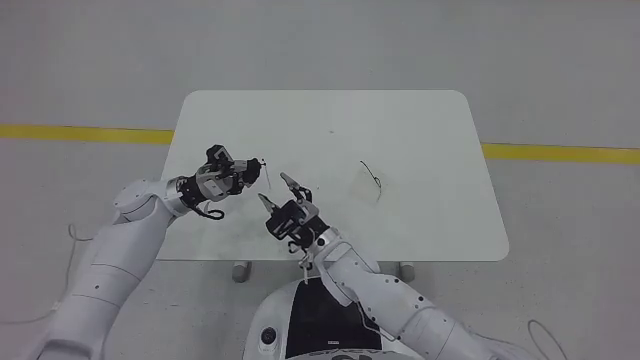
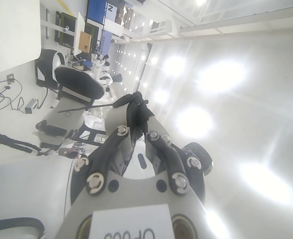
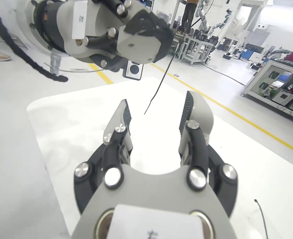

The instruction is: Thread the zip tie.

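My left gripper (image 1: pixel 248 169) hovers over the left part of the white table (image 1: pixel 420 120), shut on the head end of a thin black zip tie (image 3: pixel 161 78). In the left wrist view the tie's tail (image 2: pixel 86 108) juts sideways from the closed left gripper (image 2: pixel 137 100). My right gripper (image 1: pixel 278 191) is close beside it, near the table's front edge, and stands open. In the right wrist view the tail's free tip hangs just beyond the gap of the right gripper (image 3: pixel 157 115), touching neither finger. The left gripper (image 3: pixel 170 37) is above it.
A second black zip tie (image 1: pixel 372 177) lies loose on the table to the right of both grippers, and it also shows in the right wrist view (image 3: pixel 261 212). The floor around the table carries yellow lines (image 1: pixel 560 150). Benches and racks stand far behind.
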`<control>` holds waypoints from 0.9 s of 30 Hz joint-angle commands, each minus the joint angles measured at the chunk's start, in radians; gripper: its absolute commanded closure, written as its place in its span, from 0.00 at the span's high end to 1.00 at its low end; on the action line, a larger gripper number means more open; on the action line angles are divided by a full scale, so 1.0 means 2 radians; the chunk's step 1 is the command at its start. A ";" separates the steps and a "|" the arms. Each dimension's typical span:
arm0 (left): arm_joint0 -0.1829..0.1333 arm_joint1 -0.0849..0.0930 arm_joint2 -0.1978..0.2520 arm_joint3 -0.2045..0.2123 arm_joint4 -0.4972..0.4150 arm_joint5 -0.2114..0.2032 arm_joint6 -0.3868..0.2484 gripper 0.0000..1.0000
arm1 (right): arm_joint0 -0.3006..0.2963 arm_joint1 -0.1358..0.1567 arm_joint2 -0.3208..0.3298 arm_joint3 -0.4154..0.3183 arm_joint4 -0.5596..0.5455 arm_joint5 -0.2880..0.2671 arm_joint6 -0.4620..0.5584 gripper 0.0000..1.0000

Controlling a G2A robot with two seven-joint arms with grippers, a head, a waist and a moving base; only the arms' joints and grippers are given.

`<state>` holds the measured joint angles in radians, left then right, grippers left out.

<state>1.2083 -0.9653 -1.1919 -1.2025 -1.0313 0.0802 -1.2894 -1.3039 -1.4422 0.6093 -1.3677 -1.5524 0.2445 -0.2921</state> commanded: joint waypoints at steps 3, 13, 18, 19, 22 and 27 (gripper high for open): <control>0.000 0.000 0.000 -0.001 0.001 0.000 0.000 0.00 | -0.002 -0.004 0.002 0.003 0.000 0.006 -0.015 0.31; 0.000 0.000 0.001 -0.002 0.005 -0.001 0.001 0.00 | 0.004 -0.016 0.004 0.009 0.000 0.012 -0.018 0.29; 0.000 0.000 0.000 -0.002 0.005 -0.001 0.003 0.00 | 0.007 -0.023 0.006 0.011 0.003 0.025 -0.025 0.12; 0.000 0.000 0.000 -0.002 0.006 -0.001 0.003 0.00 | 0.007 -0.024 0.006 0.012 0.003 0.026 -0.027 0.06; 0.001 0.000 -0.001 -0.002 0.006 -0.001 0.003 0.00 | 0.007 -0.027 0.008 0.015 0.003 0.026 -0.030 0.02; 0.000 0.000 0.000 -0.003 0.007 0.001 0.003 0.00 | 0.006 -0.030 0.011 0.018 0.000 0.023 -0.032 0.00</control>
<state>1.2094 -0.9656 -1.1931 -1.2077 -1.0176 0.0806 -1.2831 -1.2916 -1.5011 0.6305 -1.3320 -1.5503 0.2910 -0.3557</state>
